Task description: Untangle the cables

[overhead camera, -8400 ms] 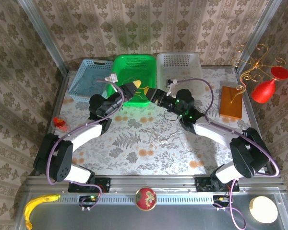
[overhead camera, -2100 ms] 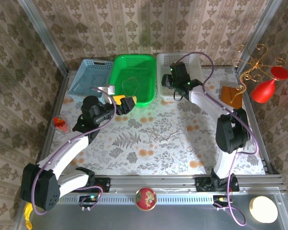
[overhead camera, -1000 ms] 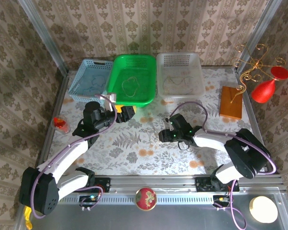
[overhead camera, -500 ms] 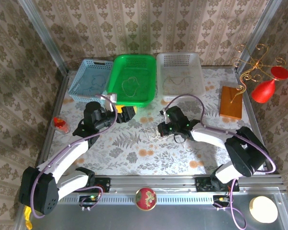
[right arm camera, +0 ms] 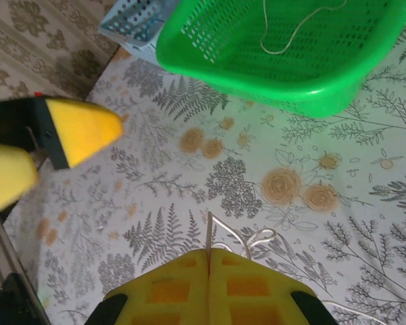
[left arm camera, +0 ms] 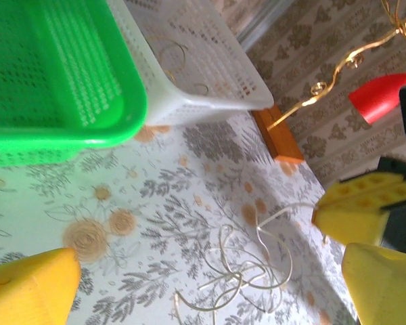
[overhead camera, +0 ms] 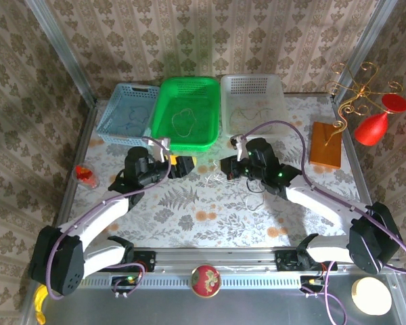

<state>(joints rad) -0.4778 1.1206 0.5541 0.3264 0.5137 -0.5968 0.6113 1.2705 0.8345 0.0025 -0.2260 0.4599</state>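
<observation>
I count three perforated plastic baskets in a row at the far side of the flower-patterned table (overhead camera: 189, 220): one light blue basket (overhead camera: 137, 87), one green basket (overhead camera: 189, 80) and one whitish basket (overhead camera: 252, 76). Each basket holds one thin cord: a blue cord (overhead camera: 130, 123), a yellowish-tan cord (overhead camera: 183, 122) lying in a loop, and a pale cord (overhead camera: 250, 112).

On the table in front of the green and whitish baskets lies one loose tangle of thin whitish cords (left arm camera: 237, 271). I cannot tell how many cords are in it, because the loops cross each other.

The two arms meet over this place. The left gripper (overhead camera: 181, 164) has its two yellow fingers spread wide and nothing is between them. In its wrist view the tangle lies on the table between the two fingers, and they do not touch it. The right gripper (right arm camera: 208, 256) has its two yellow fingers pressed together. One whitish strand (right arm camera: 208, 238) of the tangle comes straight out of the seam between them, so it is pinched there. The two grippers are near each other, but apart.
</observation>
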